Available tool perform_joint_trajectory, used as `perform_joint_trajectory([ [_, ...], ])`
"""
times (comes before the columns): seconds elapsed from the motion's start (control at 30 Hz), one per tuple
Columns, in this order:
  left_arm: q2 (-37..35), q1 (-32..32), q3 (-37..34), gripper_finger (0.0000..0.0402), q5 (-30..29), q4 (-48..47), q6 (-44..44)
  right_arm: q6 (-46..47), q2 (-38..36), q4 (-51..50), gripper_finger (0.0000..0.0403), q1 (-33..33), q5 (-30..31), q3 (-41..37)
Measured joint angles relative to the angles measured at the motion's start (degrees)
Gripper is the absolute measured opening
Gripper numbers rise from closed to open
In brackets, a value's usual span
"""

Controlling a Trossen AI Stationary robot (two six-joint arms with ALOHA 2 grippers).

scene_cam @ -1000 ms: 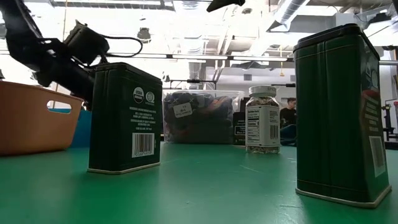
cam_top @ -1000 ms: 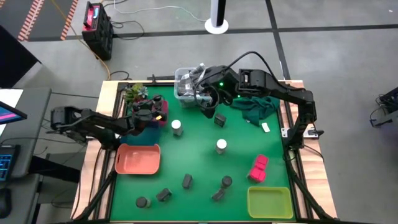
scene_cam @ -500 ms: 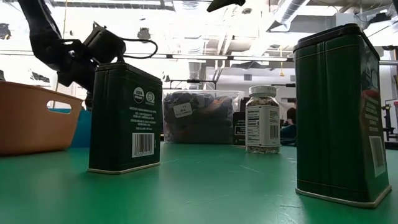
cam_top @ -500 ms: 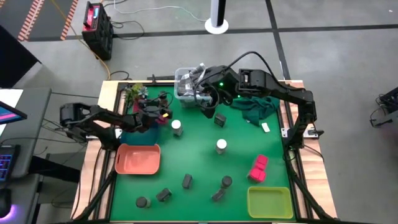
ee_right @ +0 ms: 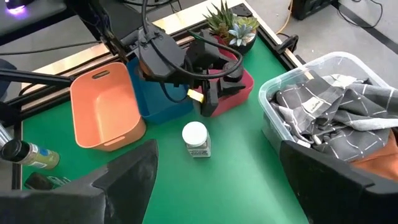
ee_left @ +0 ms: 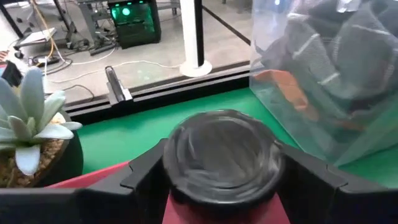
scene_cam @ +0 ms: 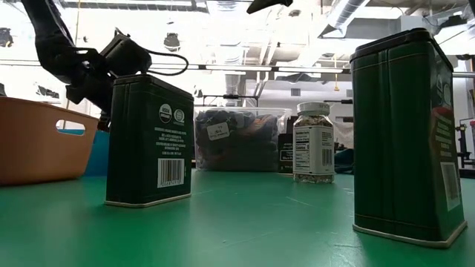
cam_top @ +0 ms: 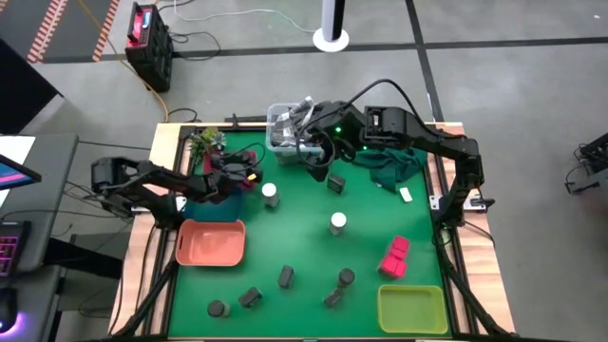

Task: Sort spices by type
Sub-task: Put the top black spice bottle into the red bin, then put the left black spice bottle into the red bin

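The left gripper (cam_top: pixel 239 176) is over the red tray (ee_right: pixel 241 86), which stands near the far left corner of the table, with a blue tray (ee_right: pixel 160 102) touching its side. Between its two fingers sits a dark round jar (ee_left: pixel 221 155), lid up, above the red floor of the tray. The fingers stand close at both sides of the lid. I cannot tell if they press it or are just free of it.

The first risk, as I judge it, is the release. If the jar is not flat on the tray floor when the fingers let go, it may drop and fall on its side or roll. If the gripper rises before the fingers are clear of the wide lid, a finger can catch the lid and lift or tip the jar.

The second risk is around the tray. A potted succulent (ee_left: pixel 28 124) is just beside it toward the far edge, and a white-topped jar (ee_right: pixel 196 138) stands on the table near it toward the centre. A careless withdrawal of the arm could knock either one.

The right gripper (ee_right: pixel 233 186) waits with fingers wide apart and empty, beside the clear bin (cam_top: pixel 283 128) at the far edge. The two arms are near each other, so they could collide if both move.
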Motion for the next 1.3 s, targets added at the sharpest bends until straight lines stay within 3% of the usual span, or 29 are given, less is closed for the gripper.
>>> perform_joint_trajectory([
  [0.3, -7.76, -1.59, -0.02, 0.0252, 0.04, -2.78, 6.17, -0.04, 0.0, 0.0, 0.036, -0.02, 0.07, 0.0],
  [0.57, -21.84, -4.97, -0.07, 0.027, 1.43, -9.76, 6.5, -0.95, 0.0, 0.08, 0.036, -0.02, 0.13, 0.0],
  [0.63, -25.77, -6.12, -0.06, 0.027, 6.71, -10.48, 7.76, -1.21, 0.0, 0.0, 0.036, -0.12, 0.17, 0.0],
  [0.7, -28.88, -6.74, 0.59, 0.0268, 16.9, -12.55, 7.49, -1.57, 0.0, -0.29, 0.036, -0.15, 0.17, 0.0],
  [0.83, -30.23, -7.63, 8.18, 0.0254, 32.89, -30.85, 1.32, -3.75, 0.0, -4.24, 0.036, -0.15, 0.07, 0.0],
  [0.93, -27.31, -9.68, 15.86, 0.0243, 35.31, -44.47, 3.25, -5.9, 0.0, -10.96, 0.036, -0.15, 0.07, 0.0],
  [1.1, -22.93, -11.25, 25.6, 0.0239, 36.06, -50.46, 6.62, -7.68, -0.48, -18.08, 0.036, -0.25, 1.78, -0.23],
  [1.3, -16.71, -11.44, 33.46, 0.0239, 44.22, -59.44, 6.15, -7.33, -6.66, -12.36, 0.036, 0.16, 2.16, -8.78],
])
